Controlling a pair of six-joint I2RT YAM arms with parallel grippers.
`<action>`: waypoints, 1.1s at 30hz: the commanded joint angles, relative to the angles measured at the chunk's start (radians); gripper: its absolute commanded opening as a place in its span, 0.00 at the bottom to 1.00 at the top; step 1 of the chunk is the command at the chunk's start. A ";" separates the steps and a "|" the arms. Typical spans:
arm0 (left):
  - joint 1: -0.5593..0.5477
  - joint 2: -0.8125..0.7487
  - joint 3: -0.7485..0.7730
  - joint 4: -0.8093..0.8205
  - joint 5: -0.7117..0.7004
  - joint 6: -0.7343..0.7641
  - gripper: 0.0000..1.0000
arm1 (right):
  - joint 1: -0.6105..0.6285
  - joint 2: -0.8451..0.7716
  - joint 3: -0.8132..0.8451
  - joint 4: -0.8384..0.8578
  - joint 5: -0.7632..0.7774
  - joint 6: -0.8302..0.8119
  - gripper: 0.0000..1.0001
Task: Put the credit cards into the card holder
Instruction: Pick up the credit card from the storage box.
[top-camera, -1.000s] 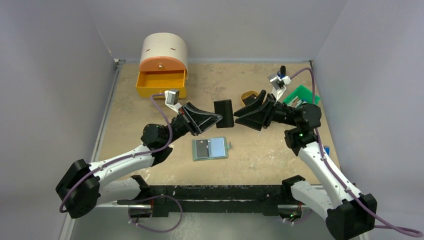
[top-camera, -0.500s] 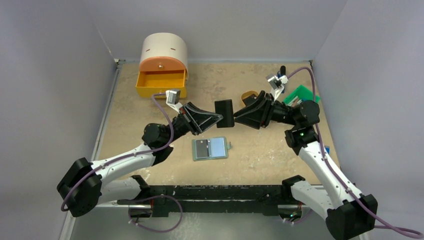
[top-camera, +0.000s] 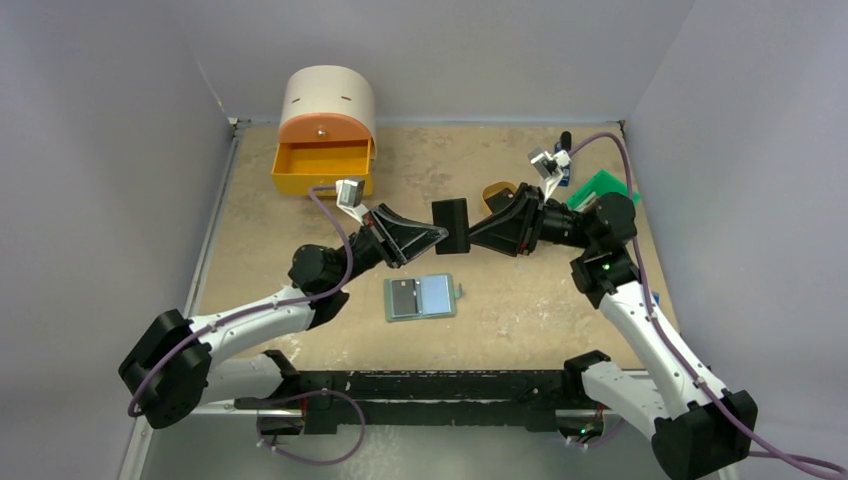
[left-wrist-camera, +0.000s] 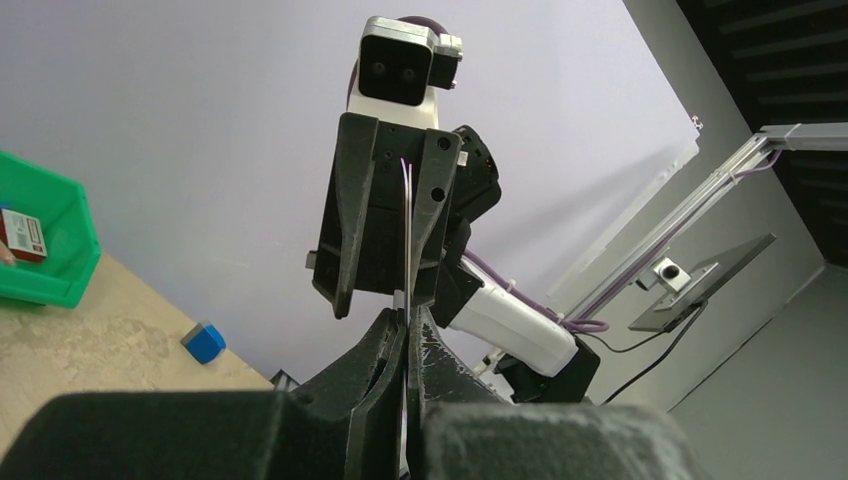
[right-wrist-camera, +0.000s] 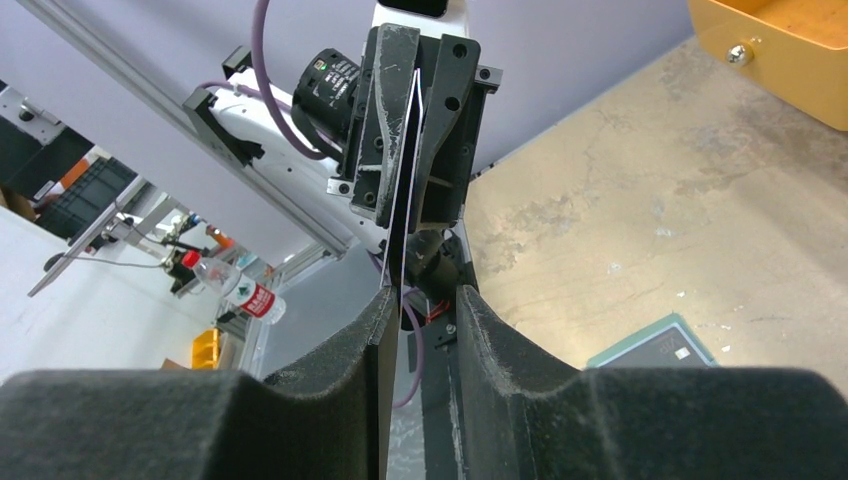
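Observation:
A black credit card (top-camera: 450, 226) hangs upright in the air between my two grippers. My left gripper (top-camera: 438, 236) is shut on its left edge; in the left wrist view the jaws (left-wrist-camera: 407, 318) pinch the thin card (left-wrist-camera: 407, 240) edge-on. My right gripper (top-camera: 472, 236) stands at the card's right edge with jaws apart; in the right wrist view (right-wrist-camera: 425, 297) the card (right-wrist-camera: 404, 185) rests against one finger only. The card holder (top-camera: 421, 297) lies open on the table below, a dark card with a light mark on its left half. Its corner shows in the right wrist view (right-wrist-camera: 660, 345).
An orange drawer box (top-camera: 325, 165) with its drawer open stands at the back left. A tan oval tray (top-camera: 499, 190) and a green bin (top-camera: 603, 190) sit at the back right. A small blue block (left-wrist-camera: 203, 342) lies near the right edge.
My right gripper has moved a little left, closer onto the card's right edge. The left gripper has kept its hold and shifted only slightly.

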 joint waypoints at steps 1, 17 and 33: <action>-0.005 0.008 0.043 0.141 0.035 -0.049 0.00 | 0.007 0.004 0.042 -0.027 0.023 -0.039 0.30; -0.004 0.121 0.136 -0.104 0.027 0.048 0.00 | 0.038 0.034 0.007 0.129 0.036 0.091 0.13; 0.029 0.117 0.181 -0.583 -0.223 0.186 0.21 | 0.036 0.214 -0.179 0.652 0.145 0.446 0.00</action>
